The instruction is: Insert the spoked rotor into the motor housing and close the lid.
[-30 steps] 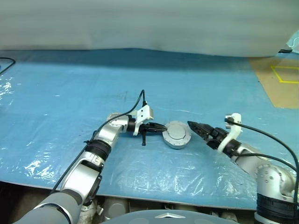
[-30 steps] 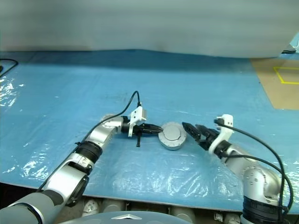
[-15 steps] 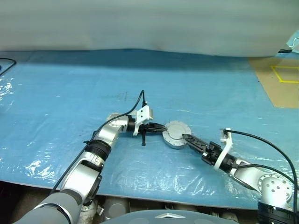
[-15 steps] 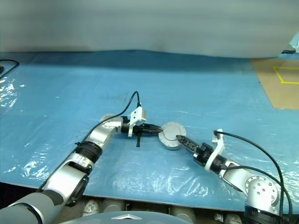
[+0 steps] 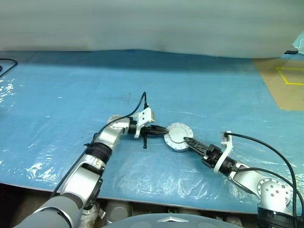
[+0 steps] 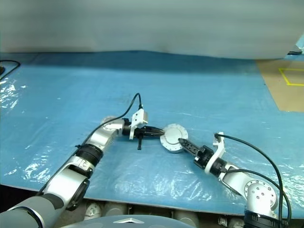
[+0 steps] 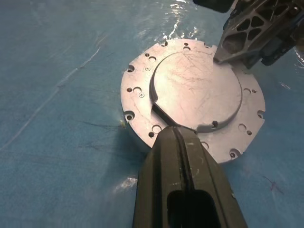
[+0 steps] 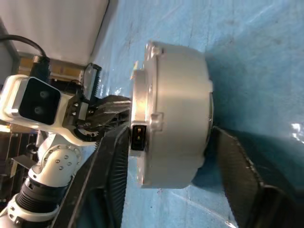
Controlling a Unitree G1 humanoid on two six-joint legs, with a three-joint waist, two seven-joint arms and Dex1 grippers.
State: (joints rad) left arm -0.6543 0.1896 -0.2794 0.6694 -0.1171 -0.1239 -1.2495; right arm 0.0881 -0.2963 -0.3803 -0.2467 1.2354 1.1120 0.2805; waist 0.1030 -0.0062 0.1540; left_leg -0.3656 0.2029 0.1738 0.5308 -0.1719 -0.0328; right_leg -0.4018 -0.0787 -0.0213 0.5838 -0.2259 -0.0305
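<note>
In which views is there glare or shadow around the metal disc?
Left wrist view: glare streaks on the blue sheet beyond the lid, a dark shadow beside its rim. Right wrist view: deep shadow beside the motor housing. Left eye view: white glare on the sheet's left.

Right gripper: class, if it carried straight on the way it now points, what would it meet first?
Probably the motor housing: the right gripper straddles its side wall, a finger on each side, with the left gripper beyond.

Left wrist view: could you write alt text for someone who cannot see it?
A round silver lid, ringed with small holes, lies on blue plastic sheeting. The left gripper, shut, touches its near edge; the right gripper's fingers reach in at the far side.
</note>
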